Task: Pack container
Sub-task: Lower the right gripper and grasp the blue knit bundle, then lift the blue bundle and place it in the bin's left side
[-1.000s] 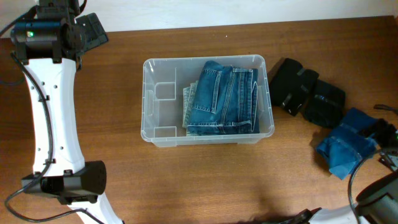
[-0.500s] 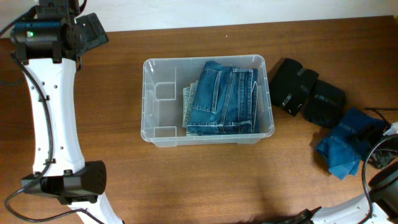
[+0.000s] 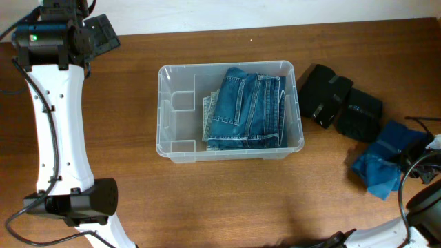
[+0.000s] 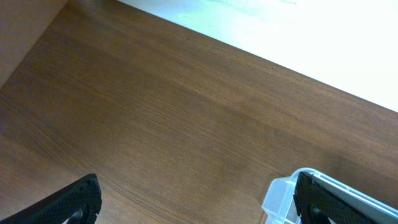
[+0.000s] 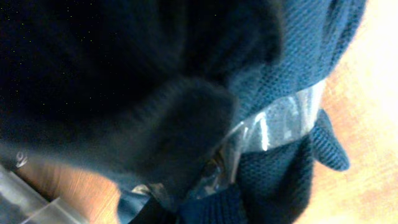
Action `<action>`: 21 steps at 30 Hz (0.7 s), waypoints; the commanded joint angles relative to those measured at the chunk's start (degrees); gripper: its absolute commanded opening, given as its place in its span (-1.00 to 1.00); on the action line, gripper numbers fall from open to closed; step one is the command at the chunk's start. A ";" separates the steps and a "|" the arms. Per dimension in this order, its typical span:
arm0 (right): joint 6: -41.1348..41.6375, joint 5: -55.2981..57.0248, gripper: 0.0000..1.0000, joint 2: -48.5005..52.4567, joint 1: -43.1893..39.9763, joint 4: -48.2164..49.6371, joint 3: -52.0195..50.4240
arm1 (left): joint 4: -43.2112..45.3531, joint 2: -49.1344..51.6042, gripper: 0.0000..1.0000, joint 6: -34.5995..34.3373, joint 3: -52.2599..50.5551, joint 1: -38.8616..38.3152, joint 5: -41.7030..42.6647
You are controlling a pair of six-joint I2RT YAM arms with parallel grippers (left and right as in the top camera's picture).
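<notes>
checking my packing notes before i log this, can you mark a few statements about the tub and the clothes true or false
1. Folded jeans lie inside the tub. True.
2. The black clothes are in the tub too. False: they lie on the table beside it.
3. The left gripper is open and holds nothing. True.
4. The tub is packed full. False: the space beside the jeans is bare.
5. A blue knit garment lies on the table by the black clothes. True.

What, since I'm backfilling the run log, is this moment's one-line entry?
container: folded jeans inside | left gripper: open, above table | right gripper: at blue knit garment, grip unclear | black garments: outside
</notes>
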 commanded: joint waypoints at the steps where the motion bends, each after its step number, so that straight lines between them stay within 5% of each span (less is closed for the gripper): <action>1: 0.94 0.92 -0.67 -7.56 1.07 -1.99 3.85 | 0.17 0.31 0.99 -0.76 -0.37 0.35 0.00; 12: 1.36 -4.31 -0.77 -26.47 17.90 -12.83 18.58 | 0.15 0.31 0.99 -0.76 -0.37 0.35 0.00; 21: 13.44 -8.37 -0.80 -31.76 50.14 -1.68 21.55 | 0.15 0.31 0.99 -0.76 -0.37 0.35 0.00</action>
